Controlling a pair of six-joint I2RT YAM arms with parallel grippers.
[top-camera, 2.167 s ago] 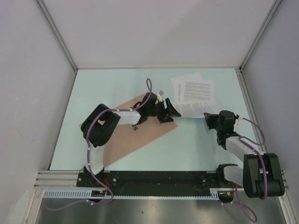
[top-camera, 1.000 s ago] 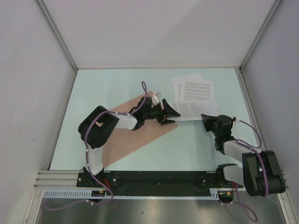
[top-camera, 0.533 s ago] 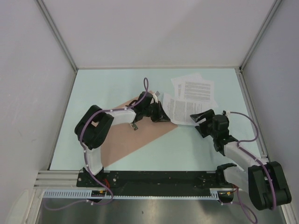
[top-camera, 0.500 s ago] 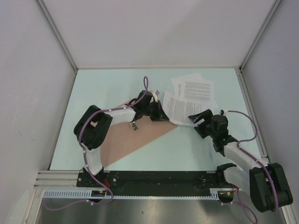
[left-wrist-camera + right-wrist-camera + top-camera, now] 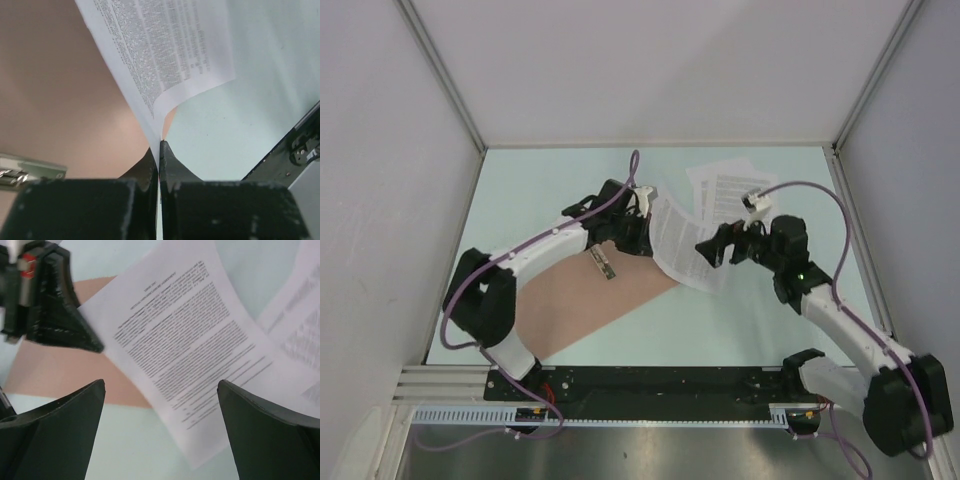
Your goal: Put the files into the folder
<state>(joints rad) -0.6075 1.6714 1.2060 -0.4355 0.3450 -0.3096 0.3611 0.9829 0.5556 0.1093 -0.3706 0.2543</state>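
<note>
Both arms are the same build: left arm [image 5: 535,250] and right arm [image 5: 845,322] have white links and black joint housings. A purple cable [image 5: 810,184] runs along each, held with white ties. The fingers [image 5: 55,425] are matte black wedges, scuffed. There's a small red part [image 5: 27,265] on the left gripper [image 5: 92,342], possibly a button; it's too blurred to say.

The pale green table [image 5: 540,190] carries the salmon-brown folder [image 5: 580,300], which lies flat at about 8 o'clock with its far corner reaching the centre. A fanned stack of printed files [image 5: 725,185] lies at 1 o'clock. A single sheet [image 5: 675,245] curls up near the centre, overlapping the folder's edge.
</note>
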